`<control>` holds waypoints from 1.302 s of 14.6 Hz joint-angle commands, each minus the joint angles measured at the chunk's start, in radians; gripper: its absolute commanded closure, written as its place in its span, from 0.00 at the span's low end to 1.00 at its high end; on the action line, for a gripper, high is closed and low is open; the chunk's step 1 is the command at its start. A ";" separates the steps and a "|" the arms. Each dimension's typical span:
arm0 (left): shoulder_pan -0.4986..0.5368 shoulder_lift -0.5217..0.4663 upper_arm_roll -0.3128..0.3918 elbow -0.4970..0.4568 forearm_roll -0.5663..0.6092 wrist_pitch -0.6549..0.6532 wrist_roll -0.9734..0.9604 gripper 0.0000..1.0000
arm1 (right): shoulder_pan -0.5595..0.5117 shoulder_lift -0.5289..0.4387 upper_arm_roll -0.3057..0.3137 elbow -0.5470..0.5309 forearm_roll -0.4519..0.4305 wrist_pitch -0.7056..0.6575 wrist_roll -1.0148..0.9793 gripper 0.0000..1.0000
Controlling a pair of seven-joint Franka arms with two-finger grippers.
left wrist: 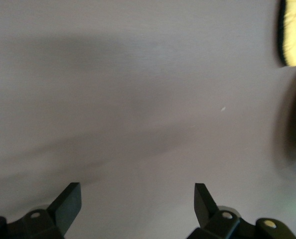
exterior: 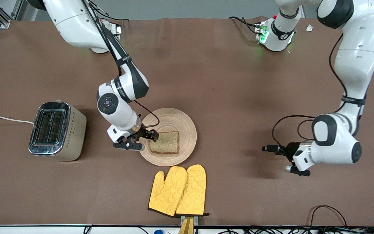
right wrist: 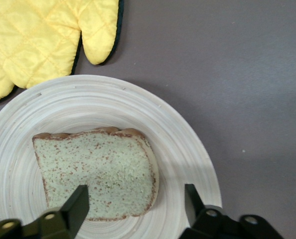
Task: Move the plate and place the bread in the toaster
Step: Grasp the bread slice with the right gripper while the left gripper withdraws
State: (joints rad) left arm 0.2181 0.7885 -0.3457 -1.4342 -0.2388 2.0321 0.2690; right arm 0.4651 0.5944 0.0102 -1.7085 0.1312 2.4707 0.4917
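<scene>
The pale wooden plate (exterior: 174, 118) lies mid-table with the speckled bread slice (exterior: 165, 142) on its part nearer the front camera. My right gripper (exterior: 153, 135) is open over the plate at the bread's corner on the toaster side. In the right wrist view one finger is over the bread (right wrist: 98, 172) and the other over bare plate (right wrist: 183, 144), so the right gripper (right wrist: 136, 199) straddles the slice's edge and holds nothing. The toaster (exterior: 55, 130) stands toward the right arm's end, slots up. My left gripper (exterior: 266, 149) is moving, open and empty above bare table (left wrist: 137, 196).
A pair of yellow oven mitts (exterior: 179, 190) lies just nearer the front camera than the plate; they also show in the right wrist view (right wrist: 38, 40) and the left wrist view (left wrist: 293, 35). The toaster's white cord (exterior: 5, 119) runs off the table's end.
</scene>
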 commanded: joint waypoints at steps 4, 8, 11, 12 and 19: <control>0.096 -0.320 0.010 -0.192 0.134 -0.073 -0.043 0.00 | 0.017 0.064 -0.013 0.018 -0.062 0.042 0.018 0.43; 0.115 -0.464 0.008 -0.195 0.165 -0.237 -0.177 0.00 | 0.021 0.094 -0.013 0.018 -0.062 0.092 0.019 0.43; 0.104 -0.552 -0.042 -0.196 0.165 -0.318 -0.279 0.00 | 0.032 0.105 -0.013 0.018 -0.061 0.111 0.021 0.52; 0.104 -0.573 -0.074 -0.195 0.165 -0.337 -0.331 0.00 | 0.033 0.105 -0.013 0.018 -0.059 0.114 0.021 0.57; 0.104 -0.690 -0.148 -0.196 0.165 -0.458 -0.501 0.00 | 0.033 0.105 -0.013 0.020 -0.055 0.159 0.021 1.00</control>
State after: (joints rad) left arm 0.3104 0.1418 -0.4893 -1.6009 -0.0910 1.5885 -0.2066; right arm 0.4939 0.6949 0.0032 -1.6990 0.0886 2.6204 0.4978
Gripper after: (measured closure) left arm 0.000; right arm 0.960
